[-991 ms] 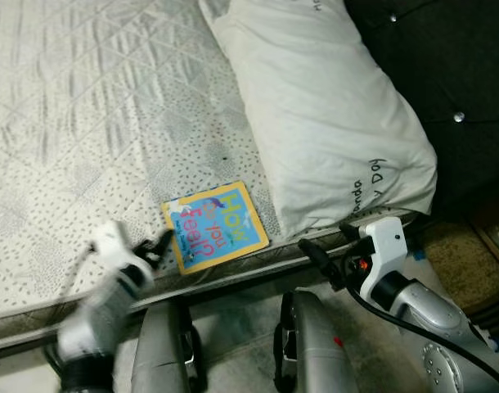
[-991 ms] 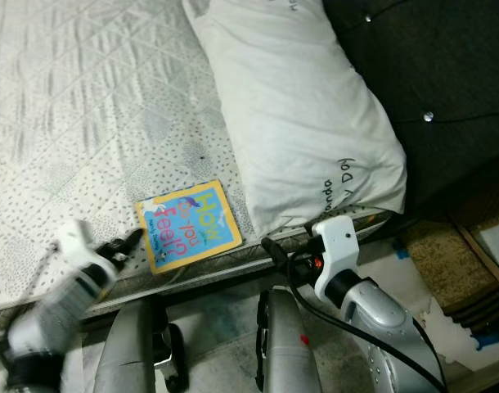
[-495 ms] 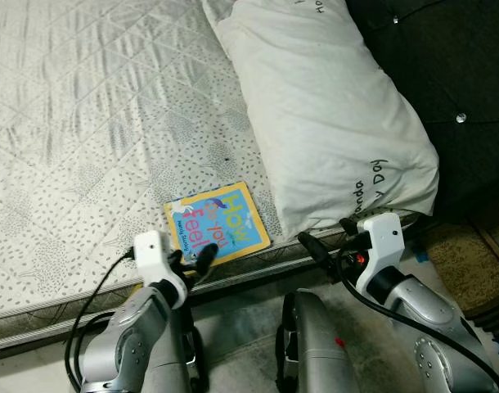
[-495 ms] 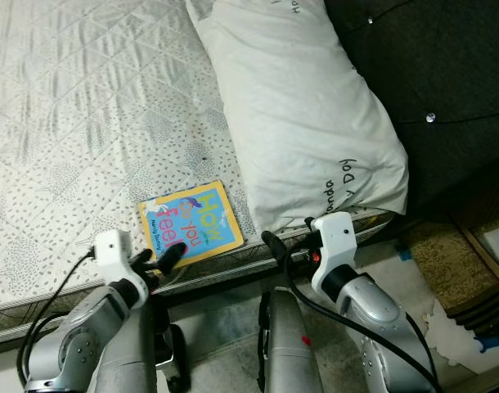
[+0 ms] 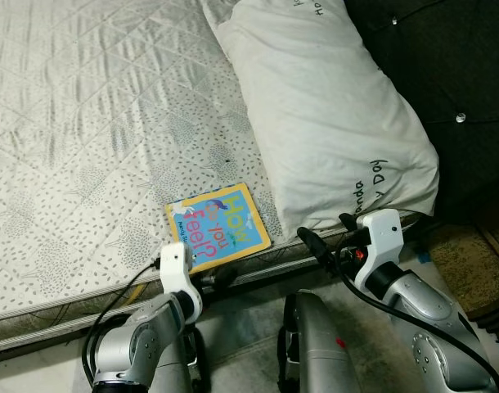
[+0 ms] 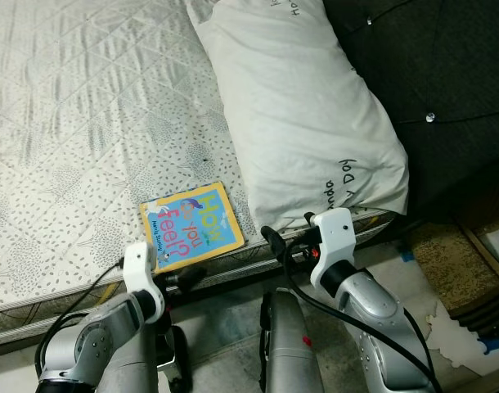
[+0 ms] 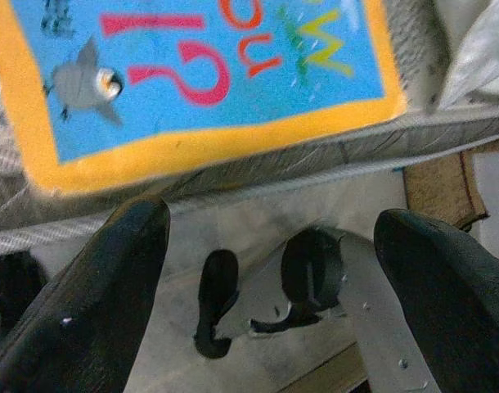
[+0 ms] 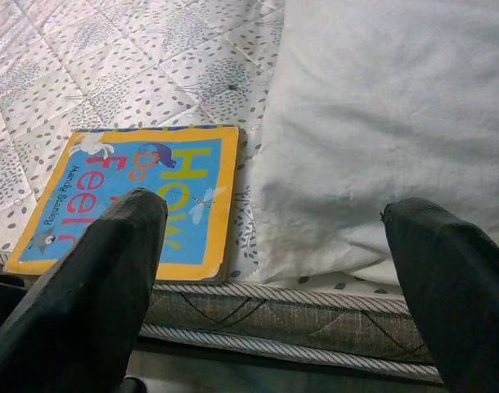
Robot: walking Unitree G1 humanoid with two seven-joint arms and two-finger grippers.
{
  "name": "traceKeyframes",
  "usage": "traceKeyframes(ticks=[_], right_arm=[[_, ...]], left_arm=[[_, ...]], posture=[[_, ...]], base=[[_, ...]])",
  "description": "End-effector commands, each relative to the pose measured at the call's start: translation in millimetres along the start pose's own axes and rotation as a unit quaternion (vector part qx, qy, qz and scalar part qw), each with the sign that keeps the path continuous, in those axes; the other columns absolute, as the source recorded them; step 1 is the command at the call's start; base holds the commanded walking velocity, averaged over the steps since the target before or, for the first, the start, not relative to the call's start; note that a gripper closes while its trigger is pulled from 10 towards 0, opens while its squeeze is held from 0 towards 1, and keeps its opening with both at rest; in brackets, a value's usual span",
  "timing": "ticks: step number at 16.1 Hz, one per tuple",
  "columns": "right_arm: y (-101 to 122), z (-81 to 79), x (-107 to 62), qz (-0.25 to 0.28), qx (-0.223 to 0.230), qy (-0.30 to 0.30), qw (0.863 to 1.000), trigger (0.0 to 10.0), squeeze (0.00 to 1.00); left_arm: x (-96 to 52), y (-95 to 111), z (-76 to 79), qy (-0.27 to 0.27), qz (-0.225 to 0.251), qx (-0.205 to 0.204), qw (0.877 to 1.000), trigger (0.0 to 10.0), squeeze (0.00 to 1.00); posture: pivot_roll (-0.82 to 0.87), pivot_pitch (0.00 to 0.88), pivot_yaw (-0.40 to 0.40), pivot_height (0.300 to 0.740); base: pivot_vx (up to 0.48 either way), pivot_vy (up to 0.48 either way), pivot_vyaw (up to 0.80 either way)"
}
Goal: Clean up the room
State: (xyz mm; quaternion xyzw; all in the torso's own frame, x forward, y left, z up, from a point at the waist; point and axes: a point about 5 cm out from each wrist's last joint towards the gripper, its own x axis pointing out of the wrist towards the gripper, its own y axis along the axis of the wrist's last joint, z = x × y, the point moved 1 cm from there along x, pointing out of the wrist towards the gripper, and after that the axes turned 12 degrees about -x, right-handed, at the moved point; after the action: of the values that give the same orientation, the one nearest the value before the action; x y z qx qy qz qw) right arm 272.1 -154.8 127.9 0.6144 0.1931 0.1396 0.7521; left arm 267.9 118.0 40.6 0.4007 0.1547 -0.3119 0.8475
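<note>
So the book (image 5: 218, 227) lies flat on the bed (image 5: 86, 123), right up at the near edge of the mattress. The pillow (image 5: 327, 115) is just to the book's right, running back toward the headboard (image 5: 446, 74) on the far right. Left gripper (image 5: 221, 279) sits below the mattress edge, just in front of the book, jaws apart. Right gripper (image 5: 325, 242) is at the mattress edge in front of the pillow's near corner, jaws apart too. Floor (image 5: 249, 344) is below the bed edge.

Glossy cardboard book (image 5: 218, 227), quilted cloth mattress (image 5: 86, 123)
</note>
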Motion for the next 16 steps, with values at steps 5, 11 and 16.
traceKeyframes(ticks=[5,11,16], right_arm=[[-8,-0.3,-3.9,-0.014,0.003,-0.006,1.0,10.0,0.0],[-7,1.3,-3.6,-0.012,0.002,-0.012,1.0,10.0,0.0],[-8,1.6,-5.4,-0.014,0.001,-0.015,1.0,10.0,0.0]], left_arm=[[1.7,-2,-10.7,0.022,-0.003,0.0,1.0,10.0,1.0],[11.3,13,-24.3,0.042,0.01,-0.008,0.999,10.0,1.0],[13.7,19,-31.2,0.052,0.021,0.004,0.998,10.0,1.0]], posture=[[-0.24,0.285,0.0,0.617],[-0.25,0.288,0.002,0.617],[-0.25,0.289,0.002,0.617]], base=[[0.0,0.0,0.0],[0.0,0.0,0.0],[0.0,0.0,0.0]])
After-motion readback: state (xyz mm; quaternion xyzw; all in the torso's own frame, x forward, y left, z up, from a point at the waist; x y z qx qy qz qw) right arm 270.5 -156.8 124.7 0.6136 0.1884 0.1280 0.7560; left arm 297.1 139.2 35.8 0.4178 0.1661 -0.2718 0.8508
